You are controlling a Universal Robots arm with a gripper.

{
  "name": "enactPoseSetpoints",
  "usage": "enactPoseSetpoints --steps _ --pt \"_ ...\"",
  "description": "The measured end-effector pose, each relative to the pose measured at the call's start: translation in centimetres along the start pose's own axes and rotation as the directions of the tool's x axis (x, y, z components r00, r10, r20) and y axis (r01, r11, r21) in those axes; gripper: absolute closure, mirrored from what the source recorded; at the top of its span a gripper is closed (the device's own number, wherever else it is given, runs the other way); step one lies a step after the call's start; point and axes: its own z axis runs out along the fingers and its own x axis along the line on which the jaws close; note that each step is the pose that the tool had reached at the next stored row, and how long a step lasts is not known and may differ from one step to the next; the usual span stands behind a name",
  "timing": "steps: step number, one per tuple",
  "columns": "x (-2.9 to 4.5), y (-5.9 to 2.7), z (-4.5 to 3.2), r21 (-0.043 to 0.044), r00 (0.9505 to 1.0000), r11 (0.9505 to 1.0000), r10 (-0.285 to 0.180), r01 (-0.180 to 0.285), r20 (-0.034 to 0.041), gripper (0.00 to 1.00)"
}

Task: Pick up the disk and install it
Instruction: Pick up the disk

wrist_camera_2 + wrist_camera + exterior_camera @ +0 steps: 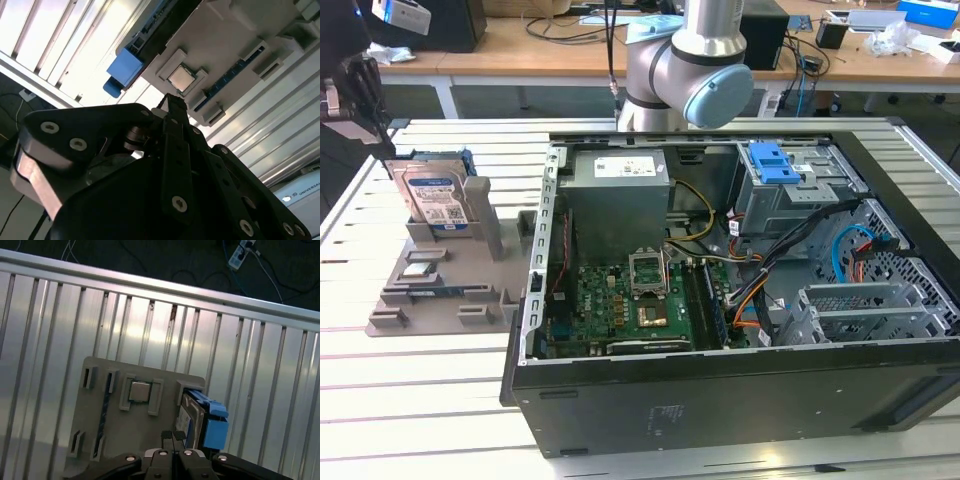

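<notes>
The disk stands upright in a slot of the grey fixture plate at the exterior view's left, its white and blue label facing the camera and blue rails on its sides. My gripper hangs just above and to the left of the disk, apart from it. In the first wrist view the gripper is shut and empty, with the disk and its blue rail close beside the tips. In the second wrist view the gripper points at the plate, the disk's blue rail off to one side.
A small square chip lies in a recess of the fixture plate. The open computer case lies on the slatted table, with a grey power supply, a motherboard and a drive cage with a blue latch. The arm's base stands behind the case.
</notes>
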Motion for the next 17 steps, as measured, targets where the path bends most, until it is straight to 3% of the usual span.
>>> enactPoseSetpoints --steps 11,13,17 --pt "0.00 0.00 0.00 -0.0018 0.9978 0.9978 -0.067 0.067 -0.0008 0.89" --pt "-0.01 0.00 0.00 -0.0015 0.9985 0.9985 -0.055 0.055 -0.0007 0.89" --pt "-0.01 0.00 0.00 0.0004 0.9999 0.9999 0.013 -0.013 0.0002 0.89"
